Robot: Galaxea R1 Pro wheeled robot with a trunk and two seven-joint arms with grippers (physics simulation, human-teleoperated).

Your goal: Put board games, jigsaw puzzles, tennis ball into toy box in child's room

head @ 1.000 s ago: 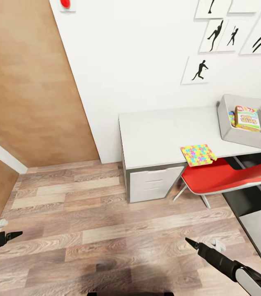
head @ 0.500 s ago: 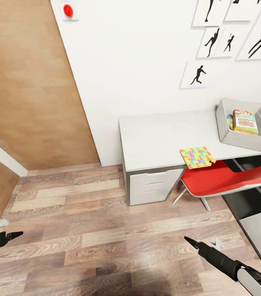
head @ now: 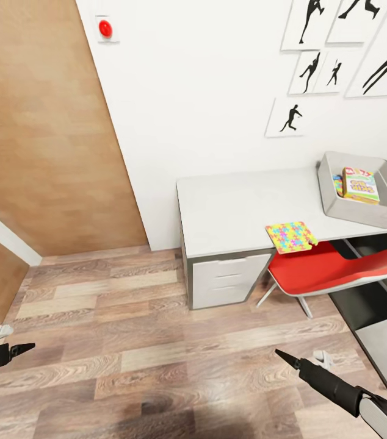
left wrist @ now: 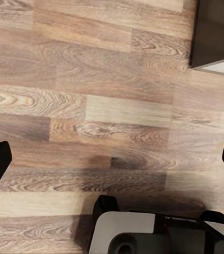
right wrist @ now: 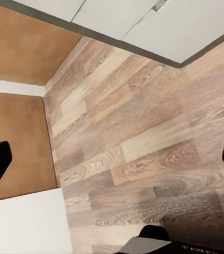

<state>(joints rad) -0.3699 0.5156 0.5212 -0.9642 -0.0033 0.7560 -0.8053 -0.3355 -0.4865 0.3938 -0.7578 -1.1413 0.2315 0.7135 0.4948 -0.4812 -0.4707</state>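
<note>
- Head view, at 8 o'clock: the left gripper (head: 19, 348) hangs low over the wood floor (head: 132, 329), carrying nothing; the left wrist view shows its fingers spread wide apart.
- At 5 o'clock: the right gripper (head: 282, 356) is likewise empty, fingers parted in the right wrist view.
- At 3 o'clock: the jigsaw puzzle (head: 290, 236), a flat mosaic square, overhangs the front edge of the table (head: 236, 207); a careless nudge could likely tip it onto the red chair (head: 334, 268) below.
- At 2 o'clock: the toy box (head: 340, 210), grey with flared walls, already holds a colourful board game (head: 361, 184).
- Risk: the chair could obstruct the base's approach.
</note>
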